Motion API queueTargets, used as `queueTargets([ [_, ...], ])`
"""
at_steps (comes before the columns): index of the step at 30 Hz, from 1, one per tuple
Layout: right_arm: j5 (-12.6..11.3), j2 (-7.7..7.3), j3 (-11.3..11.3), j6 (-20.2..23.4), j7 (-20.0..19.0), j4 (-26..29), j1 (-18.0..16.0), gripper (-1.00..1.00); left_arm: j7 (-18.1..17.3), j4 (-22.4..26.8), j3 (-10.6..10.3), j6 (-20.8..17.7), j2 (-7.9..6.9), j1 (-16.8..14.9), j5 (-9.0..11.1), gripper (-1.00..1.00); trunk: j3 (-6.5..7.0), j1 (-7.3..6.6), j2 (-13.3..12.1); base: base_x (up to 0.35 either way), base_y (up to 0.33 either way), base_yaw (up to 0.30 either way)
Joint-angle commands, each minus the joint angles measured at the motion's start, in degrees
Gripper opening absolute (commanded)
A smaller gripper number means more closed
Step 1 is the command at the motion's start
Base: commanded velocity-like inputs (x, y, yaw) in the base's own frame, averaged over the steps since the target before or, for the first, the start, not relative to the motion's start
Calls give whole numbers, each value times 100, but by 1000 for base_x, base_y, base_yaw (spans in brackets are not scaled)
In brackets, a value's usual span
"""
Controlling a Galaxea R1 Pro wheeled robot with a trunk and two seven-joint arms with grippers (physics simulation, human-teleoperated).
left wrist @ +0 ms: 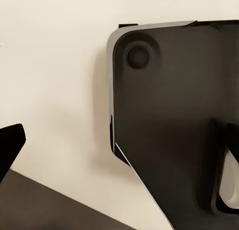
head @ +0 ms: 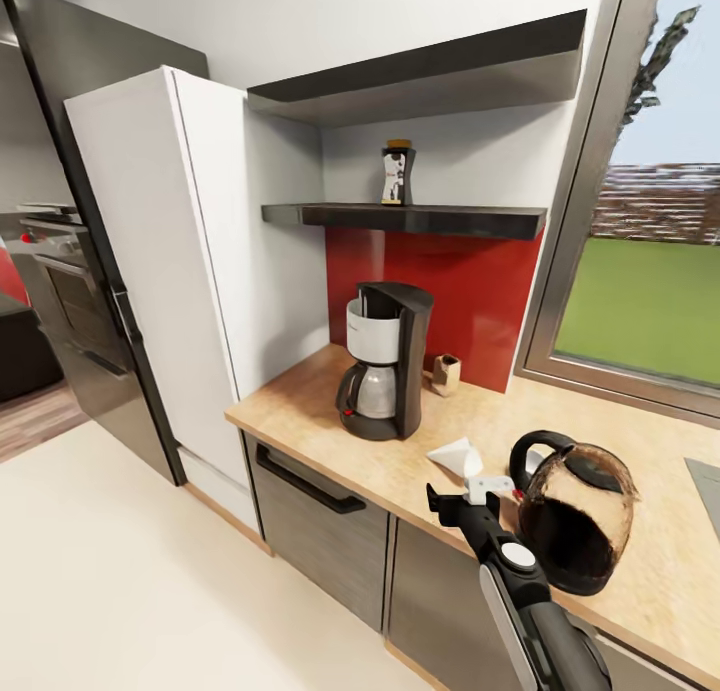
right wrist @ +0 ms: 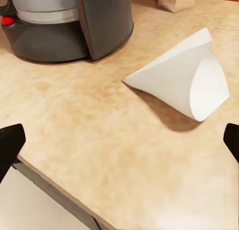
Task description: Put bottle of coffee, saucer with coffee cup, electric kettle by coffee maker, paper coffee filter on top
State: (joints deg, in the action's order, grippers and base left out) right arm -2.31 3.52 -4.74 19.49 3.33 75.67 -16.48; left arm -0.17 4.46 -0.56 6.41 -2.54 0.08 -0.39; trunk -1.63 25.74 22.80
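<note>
The black and silver coffee maker (head: 385, 371) stands on the wooden countertop (head: 300, 396); its base (right wrist: 64, 25) fills a corner of the right wrist view. A white paper coffee filter (head: 455, 458) lies on its side just right of it (right wrist: 186, 80). My right gripper (head: 465, 493) hovers open over the counter's front edge, a short way from the filter, fingertips (right wrist: 10, 145) spread wide with nothing between them. The dark electric kettle (head: 575, 506) sits beside that arm. The bottle of coffee (head: 397, 174) stands on the black shelf (head: 400, 216). My left gripper (left wrist: 119, 142) looks open.
A small beige cup-like object (head: 445, 373) stands at the red backsplash behind the coffee maker. A tall white cabinet (head: 170, 261) and a black fridge (head: 80, 221) flank the counter on the left. A window (head: 650, 271) lies to the right. My left wrist looks at pale floor and dark robot body (left wrist: 174, 115).
</note>
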Motion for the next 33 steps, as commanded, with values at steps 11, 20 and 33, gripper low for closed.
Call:
queueTargets([
  [11, -32, -1, 8, 12, 36, -390, -5, 100, -5, 2, -5, 10, 6, 1, -5, 100, -12, 4, 12, 118, 0, 0],
  [20, -32, -1, 15, 11, 36, -378, -5, 100, -8, 2, -5, 10, 4, 1, -5, 100, -12, 4, 12, 38, 0, 0],
  [33, -32, -1, 26, 13, 42, -361, -5, 100, -9, 2, -14, 9, 8, 1, -5, 100, -12, 4, 12, 65, 0, 0],
])
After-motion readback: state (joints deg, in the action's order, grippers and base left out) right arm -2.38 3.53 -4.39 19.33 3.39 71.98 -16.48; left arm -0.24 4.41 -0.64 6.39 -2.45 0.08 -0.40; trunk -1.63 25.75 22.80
